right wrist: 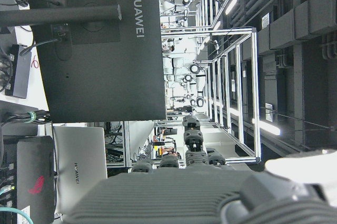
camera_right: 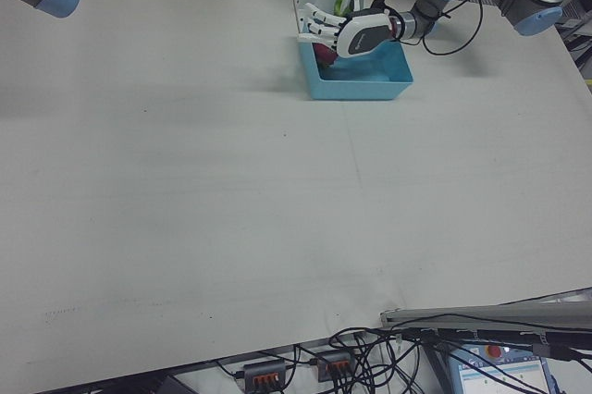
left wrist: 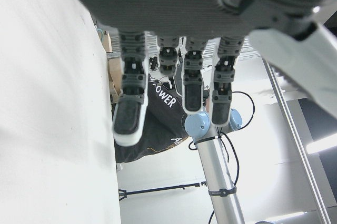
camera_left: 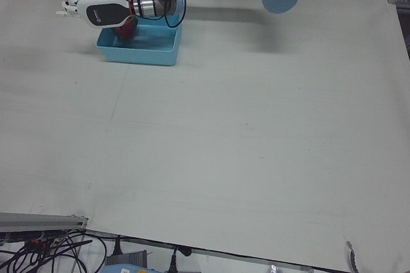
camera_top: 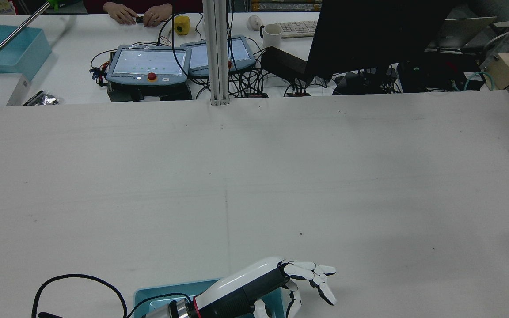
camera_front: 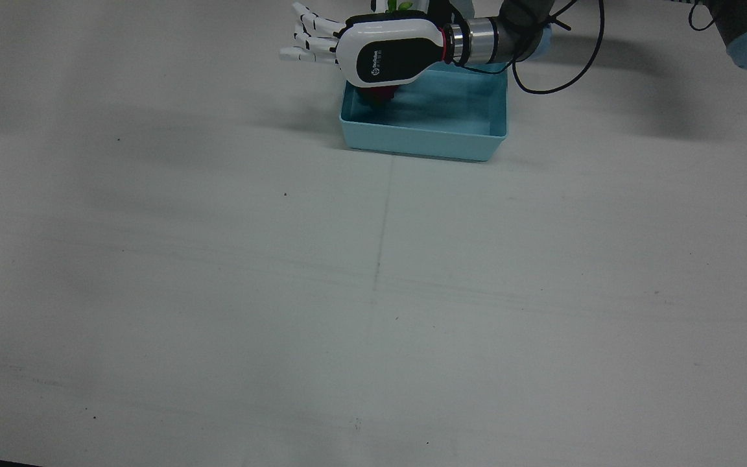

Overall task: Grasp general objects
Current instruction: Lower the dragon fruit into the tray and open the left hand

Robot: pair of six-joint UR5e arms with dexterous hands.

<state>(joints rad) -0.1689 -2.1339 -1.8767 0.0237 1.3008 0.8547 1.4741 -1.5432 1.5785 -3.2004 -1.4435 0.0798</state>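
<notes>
The big white table (camera_front: 373,292) is bare. A blue tray (camera_front: 425,139) sits at its far edge, holding a red thing (camera_front: 379,96). The left hand (camera_front: 360,48) hangs over it, fingers (camera_front: 305,42) spread wide, holding nothing, maybe ready to grab. The right hand holds nothing too.

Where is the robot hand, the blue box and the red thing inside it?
left hand (camera_front: 383,55), front view, black back of the hand.
blue box (camera_front: 422,139), front view, near wall.
red thing (camera_front: 379,95), front view, part showing under the hand.
</notes>
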